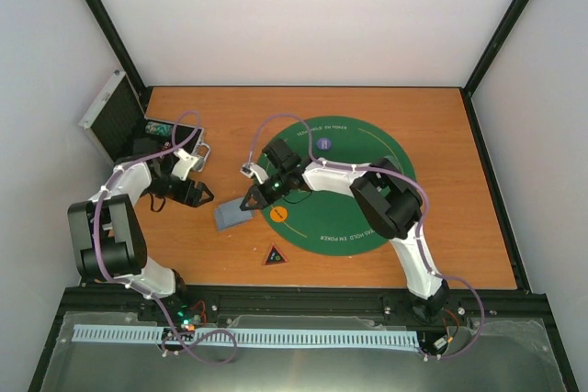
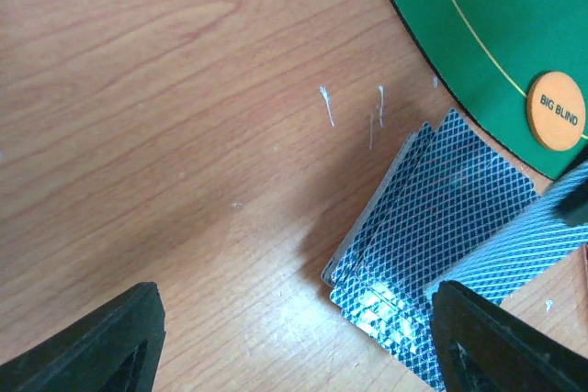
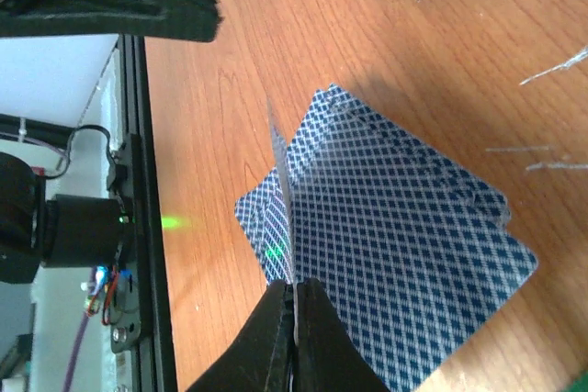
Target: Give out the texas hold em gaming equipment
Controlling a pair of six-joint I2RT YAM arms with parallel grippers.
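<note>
A loose stack of grey-blue-backed cards (image 1: 228, 217) lies on the wood just left of the green mat (image 1: 367, 181). My right gripper (image 1: 256, 197) is shut on one card (image 3: 283, 181), seen edge-on and held just above the stack (image 3: 404, 245). My left gripper (image 1: 190, 193) is open and empty, hovering left of the stack (image 2: 432, 227), its fingers (image 2: 101, 346) apart. An orange "BIG BLIND" chip (image 2: 556, 110) sits at the mat's left edge (image 1: 279, 214). A purple-blue chip (image 1: 323, 143) lies at the mat's far side. The dark red-edged triangle (image 1: 274, 255) lies on the wood near the front.
The open silver case (image 1: 110, 117) stands at the table's far left, behind the left arm. The black frame rail (image 3: 138, 181) runs along the near edge. Bare wood (image 1: 459, 227) lies right of the mat.
</note>
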